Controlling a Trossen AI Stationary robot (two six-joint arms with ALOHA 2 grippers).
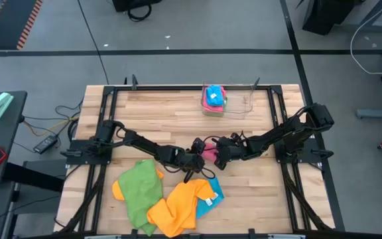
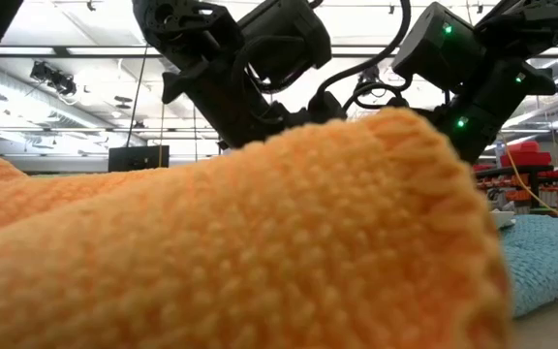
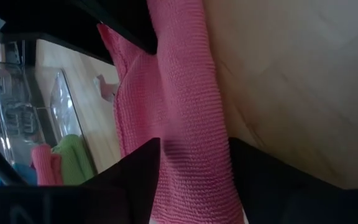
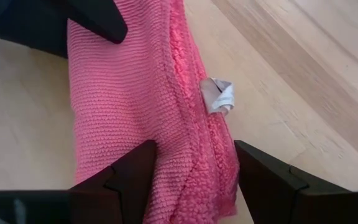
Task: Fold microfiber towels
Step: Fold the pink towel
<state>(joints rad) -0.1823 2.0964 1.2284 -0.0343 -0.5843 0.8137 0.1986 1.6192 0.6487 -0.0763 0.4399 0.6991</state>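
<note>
At frame centre, our left gripper [image 1: 197,150] and right gripper [image 1: 219,154] each straddle the pink towel [image 1: 209,153], jaws apart, lining up a fold.

We count five loose towels on the table [image 1: 178,106], one pink towel [image 1: 209,154], one green towel [image 1: 140,189], two orange towels [image 1: 178,206] and one sky-blue towel [image 1: 212,199], plus one clear tray [image 1: 212,110] holding a small stack whose number we cannot tell.
</note>
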